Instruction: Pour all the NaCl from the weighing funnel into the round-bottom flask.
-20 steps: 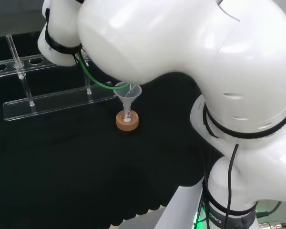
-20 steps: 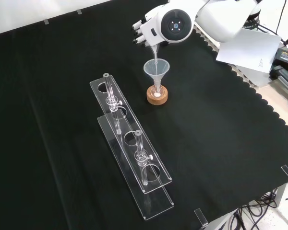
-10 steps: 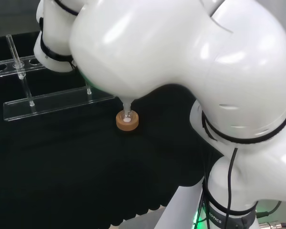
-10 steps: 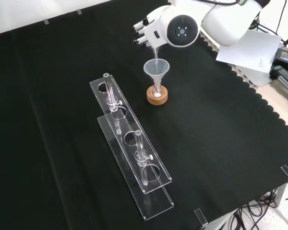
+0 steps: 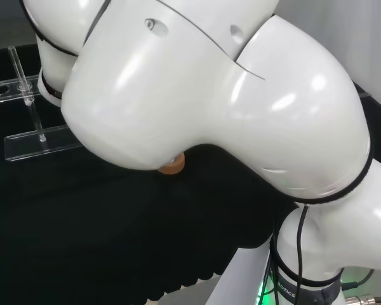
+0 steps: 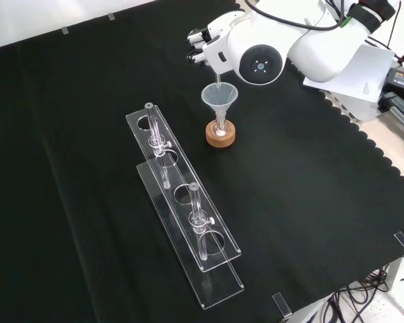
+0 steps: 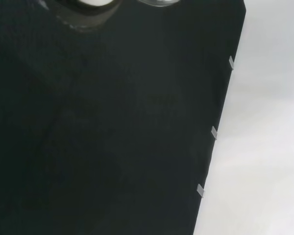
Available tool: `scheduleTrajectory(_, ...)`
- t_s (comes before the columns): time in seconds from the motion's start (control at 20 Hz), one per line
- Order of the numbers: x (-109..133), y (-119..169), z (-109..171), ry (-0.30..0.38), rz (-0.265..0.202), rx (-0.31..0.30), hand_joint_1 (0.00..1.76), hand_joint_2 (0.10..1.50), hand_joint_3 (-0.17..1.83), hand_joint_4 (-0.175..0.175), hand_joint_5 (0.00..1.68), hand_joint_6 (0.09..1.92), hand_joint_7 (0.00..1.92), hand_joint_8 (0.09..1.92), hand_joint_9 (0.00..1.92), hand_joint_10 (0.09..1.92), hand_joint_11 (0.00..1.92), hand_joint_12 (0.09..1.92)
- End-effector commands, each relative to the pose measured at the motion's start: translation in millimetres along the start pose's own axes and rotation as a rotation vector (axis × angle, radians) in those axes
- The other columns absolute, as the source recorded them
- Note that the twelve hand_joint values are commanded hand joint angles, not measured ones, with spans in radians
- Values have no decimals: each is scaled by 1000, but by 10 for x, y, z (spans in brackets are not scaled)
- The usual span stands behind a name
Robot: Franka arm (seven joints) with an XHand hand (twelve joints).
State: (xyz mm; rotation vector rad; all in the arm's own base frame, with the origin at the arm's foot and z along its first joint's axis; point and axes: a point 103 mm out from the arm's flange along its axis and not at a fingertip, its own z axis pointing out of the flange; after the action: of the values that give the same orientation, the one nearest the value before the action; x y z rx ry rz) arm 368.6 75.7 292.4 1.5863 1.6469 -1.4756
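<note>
hand [image 6: 205, 48] over funnel [image 6: 219, 98] near cloth's [image 6: 87, 101] far edge.

Front view: funnel [image 6: 219, 98] apparently in flask on cork ring [image 6: 220, 133], right of rack [image 6: 184, 207].

Head view over the arm from behind, front view facing down (shared cork stand [image 6: 220, 132]), wrist view close on cloth [image 7: 112, 127].

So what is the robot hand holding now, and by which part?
In the front view the robot hand holds a clear slim weighing funnel by its upper end, spout down in the clear cone funnel. The exact finger contact cannot be told.
</note>
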Motion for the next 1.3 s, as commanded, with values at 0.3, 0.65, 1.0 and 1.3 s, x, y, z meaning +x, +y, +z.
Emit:
scheduleTrajectory(0.3,-12,-27,-39,-2,1,-5,1133,1027,-175,175,1441,225,535,648,913,293,770,1016)
scheduleTrajectory(0.65,-7,-22,-23,33,-5,-5,1132,1027,-175,175,1441,226,533,647,912,293,767,1016)
scheduleTrajectory(1.0,-39,-11,51,142,-14,-3,1132,1027,-175,175,1440,227,531,647,911,294,763,1017)
scheduleTrajectory(1.3,-110,-1,191,274,-17,-18,1132,1027,-175,175,1440,228,531,647,911,294,761,1018)
